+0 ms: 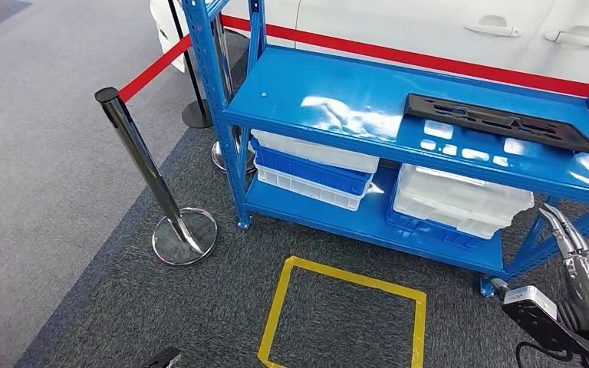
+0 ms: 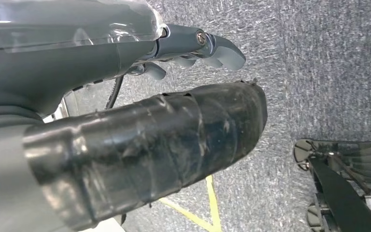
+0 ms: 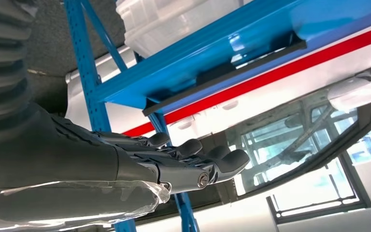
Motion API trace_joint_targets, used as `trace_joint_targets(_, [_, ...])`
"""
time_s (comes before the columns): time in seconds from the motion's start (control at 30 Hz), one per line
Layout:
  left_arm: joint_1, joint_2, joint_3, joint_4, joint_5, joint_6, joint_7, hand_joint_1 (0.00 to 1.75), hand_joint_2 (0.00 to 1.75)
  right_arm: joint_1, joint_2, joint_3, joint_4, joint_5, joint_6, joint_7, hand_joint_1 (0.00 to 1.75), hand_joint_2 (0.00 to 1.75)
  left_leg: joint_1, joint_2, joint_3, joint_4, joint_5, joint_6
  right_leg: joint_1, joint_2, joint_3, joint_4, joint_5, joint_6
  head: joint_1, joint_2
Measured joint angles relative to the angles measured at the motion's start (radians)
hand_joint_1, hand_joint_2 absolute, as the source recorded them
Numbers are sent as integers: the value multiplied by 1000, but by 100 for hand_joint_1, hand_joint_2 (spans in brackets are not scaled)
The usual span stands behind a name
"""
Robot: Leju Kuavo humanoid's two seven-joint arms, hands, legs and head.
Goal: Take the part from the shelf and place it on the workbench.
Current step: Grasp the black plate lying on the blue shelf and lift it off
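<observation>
Grey carpet runs under a blue shelf (image 1: 368, 100) whose top holds the long black part (image 1: 498, 121) at far right; the empty right hand (image 1: 571, 241), fingers straight and together, must reach up, the left hand (image 2: 193, 46) loosely curled.

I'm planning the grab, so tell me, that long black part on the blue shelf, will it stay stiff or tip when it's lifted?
The black part looks like thin moulded plastic with cut-outs, so probably light and fairly stiff. It is long and narrow, so held at one end it may tip or sag. It lies flat on the glossy shelf, so a push would likely slide it.
</observation>
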Motion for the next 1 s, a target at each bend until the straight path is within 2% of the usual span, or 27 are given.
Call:
trace_joint_targets(0.07, [0,1,0,0,-2,0,1,0,0,-2,1,2,0,4,-1,3,0,0,-2,-2,0,1,-3,-14,8,4,5,-14,-6,-13,0,0])
trace_joint_targets(0.13, [0,0,1,0,-3,-1,3,0,0,-3,2,2,0,6,-2,4,0,0,0,-1,1,2,-8,-26,7,5,6,-14,-7,-29,-2,0])
trace_joint_targets(0.17, [0,0,1,0,-4,-1,4,0,0,-3,2,3,-1,6,-2,3,0,0,1,0,-5,20,-20,-30,7,4,9,-15,-8,-37,-2,0])
trace_joint_targets(0.23, [-1,0,1,0,-7,-2,4,0,0,-5,3,3,-1,6,-3,3,0,0,2,1,-51,116,-70,-33,9,2,16,-17,-12,-52,-4,0])
trace_joint_targets(0.3, [-1,0,1,0,-8,-2,4,0,0,-4,5,4,-1,6,-3,3,0,87,-1,1,-123,249,-120,-31,17,1,20,-17,-16,-61,-4,0])
trace_joint_targets(0.33, [0,0,1,0,-8,-2,5,0,0,-4,6,4,-1,6,-3,3,0,131,-3,1,-148,285,-122,-27,22,1,23,-17,-19,-64,-5,0])
trace_joint_targets(0.37, [1,0,1,0,-9,-2,5,0,0,-4,7,4,-1,6,-4,3,0,175,-6,1,-155,285,-104,-22,26,2,27,-16,-23,-66,-5,0])
trace_joint_targets(0.4, [2,0,1,0,-9,-2,5,0,0,-4,8,4,-2,6,-4,3,0,175,-9,1,-143,247,-68,-13,31,3,33,-16,-27,-68,-5,0])
trace_joint_targets(0.43, [2,0,1,0,-9,-2,5,0,0,-4,8,4,-2,6,-5,3,0,175,-14,1,-116,178,-26,-2,34,4,41,-16,-33,-69,-5,0])
trace_joint_targets(0.47, [2,1,1,0,-9,-2,5,0,0,-4,8,4,-3,6,-6,3,0,175,-19,1,-87,114,5,10,38,4,46,-16,-38,-68,-3,0])
trace_joint_targets(0.5, [2,1,1,0,-9,-1,5,0,0,-5,9,4,-3,6,-7,4,0,175,-24,1,-63,63,23,19,39,5,49,-16,-42,-66,-2,0])
trace_joint_targets(0.53, [1,2,1,0,-9,-1,5,0,0,-5,10,5,-3,7,-8,4,0,175,-27,1,-50,33,27,25,39,5,49,-16,-44,-63,-1,0])
trace_joint_targets(0.6, [-1,2,1,0,-9,-1,5,0,0,-6,12,6,-4,8,-10,5,0,175,-29,0,-43,18,23,27,37,5,50,-21,-45,-54,-1,0])
trace_joint_targets(0.67, [0,0,2,0,-9,-1,5,0,0,-8,11,7,-6,10,-11,5,0,175,-23,1,-27,-5,27,29,36,4,53,-17,-53,-44,-1,0])
trace_joint_targets(0.7, [0,0,2,0,-9,-1,5,0,0,-11,10,7,-8,10,-12,5,0,175,-19,2,-17,-18,29,31,35,3,43,7,-67,-39,0,0])
trace_joint_targets(0.73, [0,-1,2,0,-9,-1,5,0,0,-14,10,7,-8,10,-12,6,0,175,-17,3,-7,-26,30,33,32,2,20,55,-89,-33,1,0])
trace_joint_targets(0.8, [-2,-1,3,0,-9,-1,4,0,0,-16,11,8,-8,11,-12,7,0,175,-17,3,1,-30,25,36,24,2,-55,181,-133,-23,2,0])
trace_joint_targets(0.83, [-2,-1,3,0,-9,-1,4,0,0,-15,11,9,-8,12,-12,7,0,175,-16,3,5,-28,20,36,19,1,-88,227,-139,-18,2,0])
trace_joint_targets(0.87, [-2,-2,3,0,-9,-2,4,0,0,-14,12,10,-8,13,-12,8,0,175,-15,3,9,-25,15,35,14,1,-105,238,-124,-14,1,0])
trace_joint_targets(0.9, [-2,-2,4,0,-9,-2,4,0,0,-14,13,11,-8,14,-13,8,0,175,-14,2,14,-22,8,32,9,0,-104,214,-92,-10,1,0])
trace_joint_targets(0.97, [-1,-3,4,0,-9,-2,4,0,0,-15,13,12,-8,16,-13,10,0,175,-11,1,26,-13,-8,23,3,-3,-57,92,-10,-4,2,0])
trace_joint_targets(1.0, [-1,-4,4,0,-9,-2,4,0,0,-16,14,12,-8,17,-13,10,0,175,-12,0,29,-8,-16,16,4,-3,-34,37,12,-5,2,0])
